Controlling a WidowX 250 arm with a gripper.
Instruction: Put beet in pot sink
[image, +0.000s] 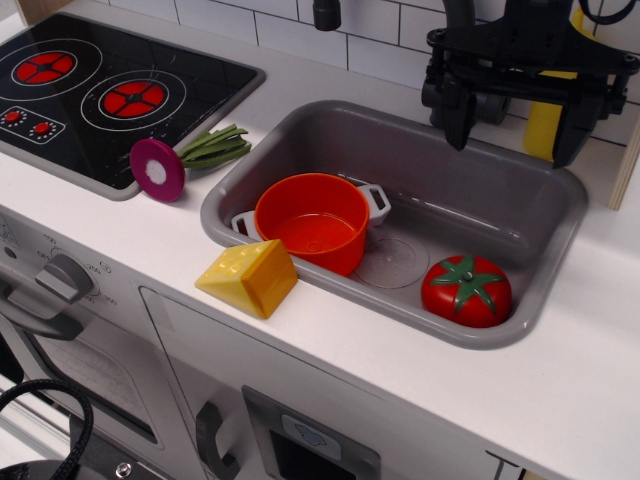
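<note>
The beet (160, 169) lies on the white counter between the stovetop and the sink, its magenta flat face with a white spot turned toward the front, its green stalks (214, 147) pointing right. The orange pot (312, 221) with white-grey handles stands in the left part of the grey sink (520, 205). My gripper (515, 135) hangs open and empty above the sink's back right corner, far from the beet.
A yellow cheese wedge (250, 277) rests on the sink's front left rim. A red tomato (466, 290) sits in the sink's front right. The black stovetop (105, 95) is at the left. A yellow object (545, 125) stands behind the gripper by the tiled wall.
</note>
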